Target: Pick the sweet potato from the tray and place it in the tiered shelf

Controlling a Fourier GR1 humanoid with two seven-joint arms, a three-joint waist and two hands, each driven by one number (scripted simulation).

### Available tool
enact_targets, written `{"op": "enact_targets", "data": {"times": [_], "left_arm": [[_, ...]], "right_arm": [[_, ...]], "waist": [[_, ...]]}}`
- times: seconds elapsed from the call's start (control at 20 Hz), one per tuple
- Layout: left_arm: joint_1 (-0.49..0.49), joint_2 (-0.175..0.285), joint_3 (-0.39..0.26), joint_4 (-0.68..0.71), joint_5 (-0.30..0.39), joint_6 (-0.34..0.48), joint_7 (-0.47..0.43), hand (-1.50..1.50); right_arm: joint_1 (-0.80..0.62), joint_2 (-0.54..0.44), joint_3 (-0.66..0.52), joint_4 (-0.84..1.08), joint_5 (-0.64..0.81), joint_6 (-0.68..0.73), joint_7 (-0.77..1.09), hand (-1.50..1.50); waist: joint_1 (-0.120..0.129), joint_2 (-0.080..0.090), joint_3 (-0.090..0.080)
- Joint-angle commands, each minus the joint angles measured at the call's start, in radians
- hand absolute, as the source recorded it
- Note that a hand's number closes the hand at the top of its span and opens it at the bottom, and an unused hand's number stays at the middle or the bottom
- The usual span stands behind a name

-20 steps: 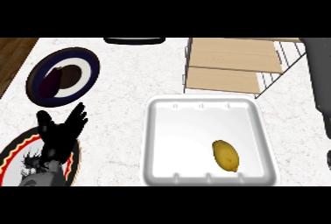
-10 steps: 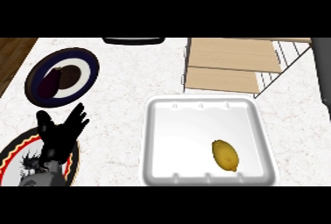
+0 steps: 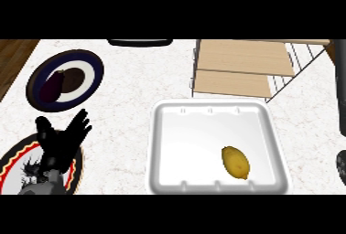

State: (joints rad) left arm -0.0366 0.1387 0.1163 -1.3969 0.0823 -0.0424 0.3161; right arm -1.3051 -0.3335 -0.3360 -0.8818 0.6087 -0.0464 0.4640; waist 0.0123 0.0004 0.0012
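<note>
A strip of bare counter (image 3: 128,91) runs between the tray (image 3: 157,151) and the dark plate (image 3: 94,67) at left. The tiered shelf (image 3: 243,57), wire-sided, stands just behind the tray's far rim.

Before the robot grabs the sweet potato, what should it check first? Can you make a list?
1. Is the sweet potato in the tray? Ok, it lies near the tray's front right corner.
2. Is the sweet potato free? Ok, nothing touches it.
3. Is the tiered shelf close? Ok, it stands just behind the tray.
4. Is the left hand free? Ok, it is open, resting over a plate at lower left.
5. Is the right hand ready? Cannot tell, only a dark bit shows at the right edge.
</note>
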Motion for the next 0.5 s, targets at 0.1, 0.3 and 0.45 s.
{"op": "enact_targets", "data": {"times": [0.1,0.3,0.45], "left_arm": [[-0.049,0.008,0.007,0.022,0.001,0.011,0.053,0.0],[0.001,0.02,0.023,0.029,0.018,-0.026,-0.01,0.0],[0.052,-0.015,-0.022,-0.031,-0.007,-0.009,0.001,0.0]], "right_arm": [[-0.051,0.003,-0.115,-0.027,-0.121,-0.069,0.024,-1.5],[-0.025,-0.029,-0.147,-0.036,-0.119,-0.175,0.009,-1.5],[-0.014,-0.085,-0.146,-0.023,-0.1,-0.202,0.003,-1.5]], "waist": [[-0.008,0.0,-0.001],[-0.005,0.0,-0.001],[0.0,-0.001,-0.001]]}}
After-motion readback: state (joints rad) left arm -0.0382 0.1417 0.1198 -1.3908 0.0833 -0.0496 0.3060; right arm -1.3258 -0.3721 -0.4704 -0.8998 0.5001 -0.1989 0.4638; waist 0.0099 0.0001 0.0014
